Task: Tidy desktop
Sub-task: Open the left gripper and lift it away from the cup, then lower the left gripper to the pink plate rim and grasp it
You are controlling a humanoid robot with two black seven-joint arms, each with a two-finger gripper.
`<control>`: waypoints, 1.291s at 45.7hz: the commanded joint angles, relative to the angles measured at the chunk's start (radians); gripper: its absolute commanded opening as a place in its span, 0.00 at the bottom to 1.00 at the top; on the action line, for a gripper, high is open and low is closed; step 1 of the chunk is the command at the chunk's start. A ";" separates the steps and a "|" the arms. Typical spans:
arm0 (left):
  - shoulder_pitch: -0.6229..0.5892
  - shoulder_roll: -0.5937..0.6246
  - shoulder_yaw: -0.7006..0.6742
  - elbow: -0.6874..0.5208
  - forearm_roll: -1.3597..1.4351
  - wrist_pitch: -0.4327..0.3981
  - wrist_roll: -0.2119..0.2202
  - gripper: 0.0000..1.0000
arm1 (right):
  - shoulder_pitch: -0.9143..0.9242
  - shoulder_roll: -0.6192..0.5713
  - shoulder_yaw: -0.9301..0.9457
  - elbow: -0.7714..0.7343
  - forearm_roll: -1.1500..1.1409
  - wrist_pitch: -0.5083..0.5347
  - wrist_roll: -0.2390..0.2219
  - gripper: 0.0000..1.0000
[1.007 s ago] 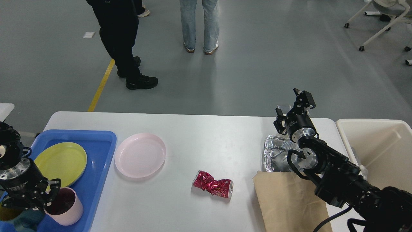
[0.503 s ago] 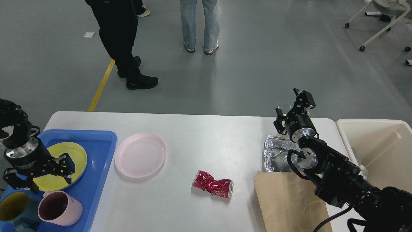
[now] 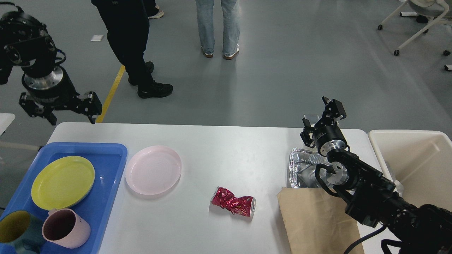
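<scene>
- Left gripper [image 3: 60, 113]: raised above the desktop's far-left corner, fingers spread wide apart, nothing between them. It sits over the floor edge just beyond the blue tray [image 3: 106, 183].
- Right gripper [image 3: 323, 114]: up over the far-right part of the desktop, fingers apart, holding nothing. The crumpled foil container [image 3: 300, 169] lies just below and in front of its wrist.
- Desktop [image 3: 219, 151]: white, rounded corners, fills the lower half of the view; both grippers hang near its far edge, 1 at each end, neither touching it.
- In the blue tray at the left end: 1 yellow-green plate [image 3: 63, 182], 1 pink mug [image 3: 66, 233], and 1 dark teal mug [image 3: 17, 232] touching it at the bottom corner.
- Pink plate [image 3: 153, 169]: on the bare desktop just beside the tray's right rim.
- Crushed red can [image 3: 234, 203]: on its side near the middle front, well apart from both grippers.
- Brown paper bag [image 3: 317, 222]: flat at the front right, partly under the right arm, its far edge touching the foil container.
- Beige bin [image 3: 416, 158]: beside the desktop's right end.
</scene>
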 commanded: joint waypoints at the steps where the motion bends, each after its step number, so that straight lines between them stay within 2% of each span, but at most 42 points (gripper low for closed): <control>1: -0.105 -0.018 0.002 -0.001 -0.005 0.000 0.002 0.92 | 0.000 0.000 0.000 0.000 0.000 0.000 0.000 1.00; 10: -0.104 -0.098 -0.015 -0.002 -0.006 0.000 0.000 0.93 | 0.000 0.000 0.000 0.000 0.000 0.000 0.000 1.00; 23: 0.119 -0.274 -0.043 0.002 -0.008 0.000 -0.003 0.93 | 0.000 0.000 0.000 0.000 0.000 0.000 0.000 1.00; 38: 0.280 -0.360 -0.061 0.004 -0.008 0.000 0.009 0.93 | 0.000 0.000 0.000 0.000 0.000 0.000 0.000 1.00; 48: 0.378 -0.377 -0.064 0.024 -0.014 0.196 0.011 0.93 | 0.000 0.000 0.000 0.000 0.000 0.000 0.000 1.00; 59: 0.443 -0.356 -0.109 0.030 -0.043 0.302 0.011 0.85 | 0.000 0.000 0.000 0.000 0.000 0.000 0.000 1.00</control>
